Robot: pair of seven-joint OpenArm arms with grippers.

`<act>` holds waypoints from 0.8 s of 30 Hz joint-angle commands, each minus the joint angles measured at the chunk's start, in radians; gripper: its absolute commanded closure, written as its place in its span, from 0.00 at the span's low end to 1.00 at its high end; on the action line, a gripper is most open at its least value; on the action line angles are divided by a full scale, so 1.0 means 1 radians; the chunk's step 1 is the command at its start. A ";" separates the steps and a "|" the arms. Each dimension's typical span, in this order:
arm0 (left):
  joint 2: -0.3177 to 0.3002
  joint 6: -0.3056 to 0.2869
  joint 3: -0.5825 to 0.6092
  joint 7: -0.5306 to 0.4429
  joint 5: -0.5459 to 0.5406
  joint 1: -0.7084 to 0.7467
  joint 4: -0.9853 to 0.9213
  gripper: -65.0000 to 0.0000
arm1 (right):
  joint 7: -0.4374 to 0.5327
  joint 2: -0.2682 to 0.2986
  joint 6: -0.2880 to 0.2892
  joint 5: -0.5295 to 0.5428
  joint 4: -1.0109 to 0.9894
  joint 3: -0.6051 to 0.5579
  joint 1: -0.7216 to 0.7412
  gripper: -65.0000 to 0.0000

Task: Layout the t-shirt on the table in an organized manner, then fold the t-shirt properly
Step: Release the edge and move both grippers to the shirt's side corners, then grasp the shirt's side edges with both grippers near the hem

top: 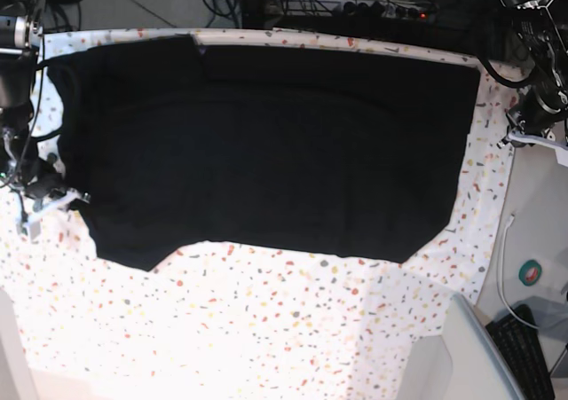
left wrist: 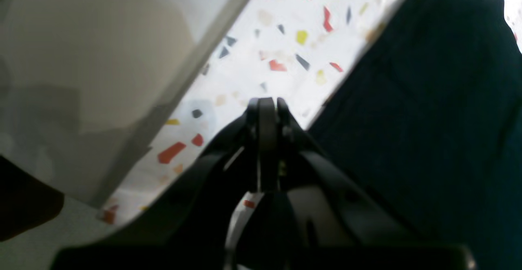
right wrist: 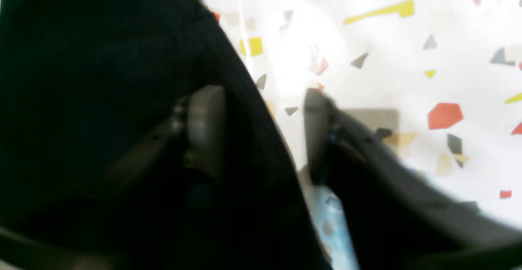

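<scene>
Black cloth t-shirt (top: 266, 152) lies spread flat across the far half of the white, colour-flecked desk (top: 266, 329). At its edge, the right tool (right wrist: 261, 131) has its fingers (right wrist: 206, 127) parted astride the dark hem, not pinching it. Beside the opposite edge, the left tool (left wrist: 267, 105) is pressed together, empty, over bare desk.
</scene>
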 commanded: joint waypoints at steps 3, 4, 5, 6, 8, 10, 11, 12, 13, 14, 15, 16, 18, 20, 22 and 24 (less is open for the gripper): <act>-0.016 -0.003 0.008 -0.018 -0.011 -0.011 0.000 1.00 | -0.005 0.013 0.003 0.006 0.009 0.008 0.013 1.00; -0.017 -0.003 0.027 -0.018 -0.011 -0.011 -0.003 1.00 | -0.007 0.013 0.003 0.007 0.009 0.008 0.013 1.00; -0.020 -0.003 0.044 -0.018 -0.011 -0.011 -0.003 1.00 | -0.007 0.013 0.003 0.010 0.011 0.008 0.013 1.00; -0.026 -0.003 0.064 -0.018 -0.011 -0.011 -0.003 1.00 | -0.007 0.013 0.003 0.010 0.011 0.008 0.013 1.00; -0.029 -0.003 0.105 -0.019 -0.011 -0.011 -0.003 1.00 | -0.009 0.013 0.003 0.010 0.026 0.010 0.010 1.00; -0.029 -0.003 0.134 -0.019 -0.011 -0.013 -0.003 1.00 | -0.015 0.013 0.003 0.012 0.080 0.010 -0.013 1.00; -0.029 -0.003 0.153 -0.019 -0.011 -0.013 -0.003 1.00 | -0.030 0.013 0.003 0.012 0.123 0.010 -0.031 1.00; -0.029 -0.001 0.170 -0.021 -0.011 -0.013 -0.003 1.00 | -0.042 0.013 0.003 0.012 0.163 0.011 -0.045 1.00; -0.029 -0.001 0.190 -0.022 -0.011 -0.014 -0.003 1.00 | -0.059 0.013 0.003 0.012 0.214 0.011 -0.065 1.00; -0.029 -0.001 0.206 -0.032 -0.011 -0.014 -0.003 1.00 | -0.079 0.012 0.003 0.012 0.264 0.022 -0.087 1.00; -0.029 0.000 0.226 -0.052 -0.011 -0.016 -0.003 1.00 | -0.105 0.009 0.003 0.012 0.316 0.047 -0.103 1.00; -0.029 0.000 0.246 -0.070 -0.011 -0.016 -0.003 1.00 | -0.133 -0.005 0.003 0.012 0.362 0.073 -0.116 1.00; -0.031 0.000 0.289 -0.101 0.019 -0.017 -0.005 1.00 | -0.199 -0.033 0.003 0.006 0.454 0.136 -0.156 1.00; -0.023 0.000 0.317 -0.104 0.094 -0.049 -0.006 1.00 | -0.257 -0.040 0.003 0.007 0.540 0.174 -0.192 1.00; -0.020 0.000 0.334 -0.104 0.164 -0.080 -0.035 1.00 | -0.300 -0.065 0.003 0.009 0.620 0.182 -0.231 1.00; -0.016 -0.003 0.351 -0.104 0.197 -0.123 -0.075 1.00 | -0.328 -0.085 0.003 0.006 0.694 0.197 -0.274 1.00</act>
